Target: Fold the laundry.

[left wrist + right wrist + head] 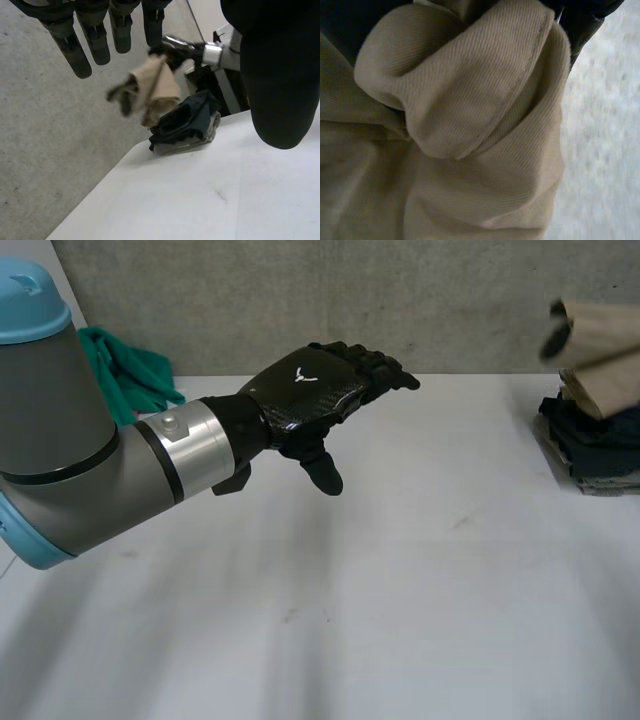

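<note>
Hovering over the flat white desk [400, 620], our left hand [305, 390] has loose, wide fingers and holds nothing. Farther off, our right hand [177, 47] grips a soft tan cloth [157, 87] just above the pile of dark folded clothes [187, 122]. We guess it goes on top next, set down flat.

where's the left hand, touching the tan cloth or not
Apart. Head view: left hand over the middle of the table, tan cloth off to its right, bare table between.
</note>
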